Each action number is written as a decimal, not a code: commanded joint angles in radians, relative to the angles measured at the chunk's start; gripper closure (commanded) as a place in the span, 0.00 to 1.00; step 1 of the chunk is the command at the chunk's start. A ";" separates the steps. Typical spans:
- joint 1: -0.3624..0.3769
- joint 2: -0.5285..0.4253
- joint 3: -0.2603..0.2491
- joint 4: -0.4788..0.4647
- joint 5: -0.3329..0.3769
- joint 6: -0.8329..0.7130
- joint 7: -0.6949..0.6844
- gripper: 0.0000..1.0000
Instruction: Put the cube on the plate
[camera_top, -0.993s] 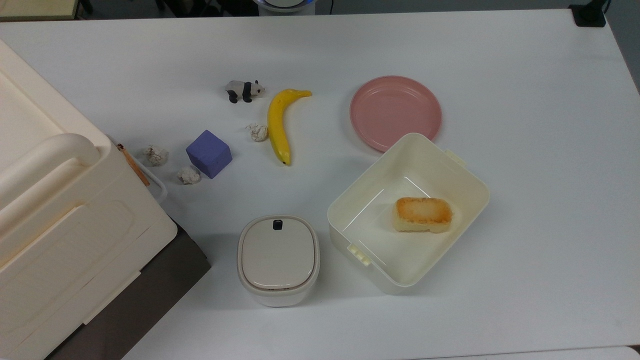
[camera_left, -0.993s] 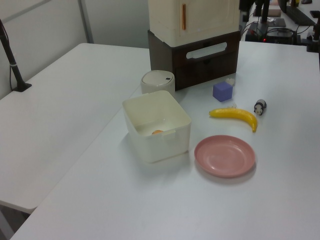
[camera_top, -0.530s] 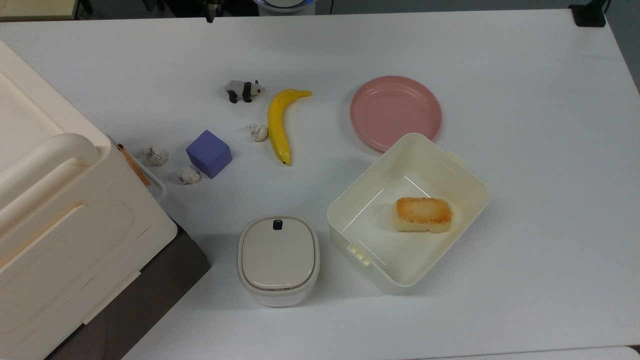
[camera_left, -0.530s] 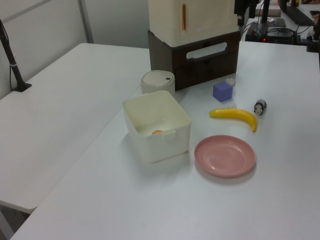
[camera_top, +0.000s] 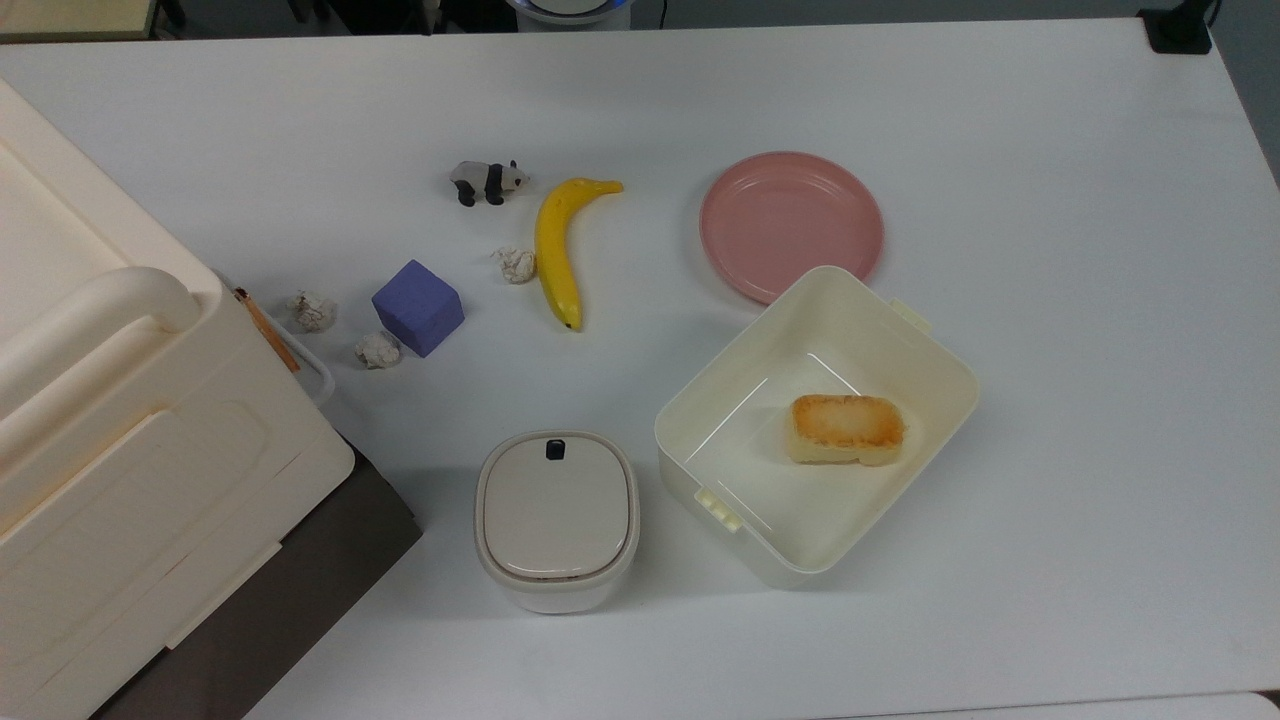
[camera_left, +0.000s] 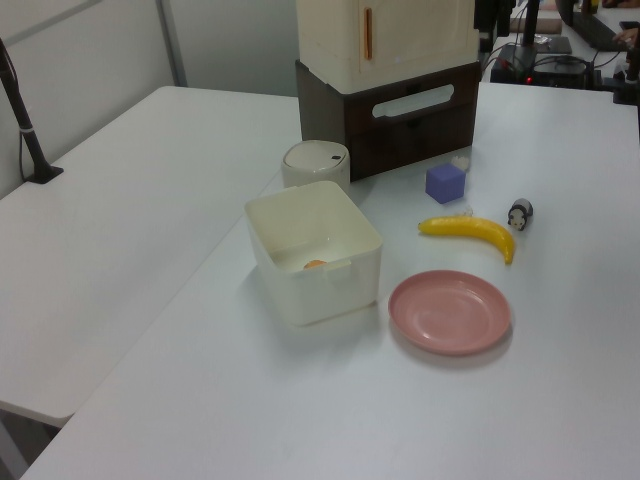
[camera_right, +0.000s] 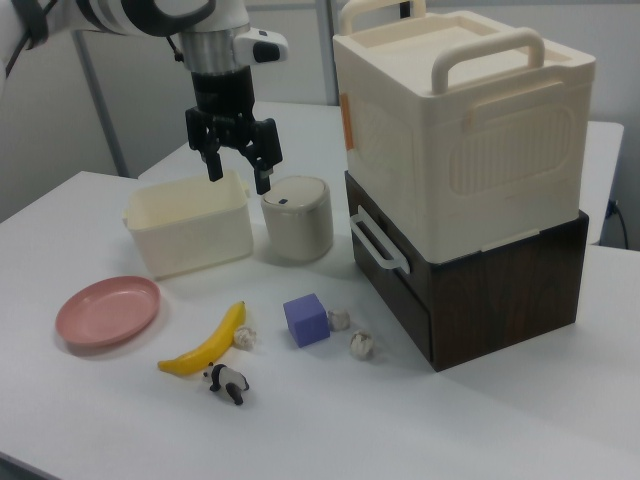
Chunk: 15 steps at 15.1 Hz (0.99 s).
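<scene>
**End effector spread and empty above the desk; cube waits beside the banana**

The end effector (camera_right: 238, 163) hangs with its two fingers parted and nothing between them, high above the desk (camera_top: 1050, 250) and, in the right view, well apart from the cube (camera_right: 306, 319).

The cube (camera_top: 418, 307) sits flat on the desk to the top view's left of the banana (camera_top: 560, 245), which lies between it and the plate (camera_top: 791, 226). Its faces look matte, plain and square-edged, so it probably grips easily and weighs little. Two opposite side faces offer the likeliest hold. A crumpled paper ball (camera_top: 378, 349) touches or nearly touches one lower corner, so a finger may brush it.

The plate is glossy pink, shallow and empty, its rim close against the cream container (camera_top: 815, 425).
</scene>
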<state>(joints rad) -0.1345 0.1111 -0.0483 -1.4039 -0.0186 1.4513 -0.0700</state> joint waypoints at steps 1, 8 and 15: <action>0.050 -0.014 0.004 -0.004 -0.060 -0.025 -0.010 0.00; 0.042 -0.031 0.002 -0.032 -0.061 0.061 -0.025 0.00; 0.041 -0.031 0.002 -0.052 -0.046 0.058 -0.057 0.00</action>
<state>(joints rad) -0.0949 0.1045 -0.0437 -1.4066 -0.0622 1.4855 -0.1012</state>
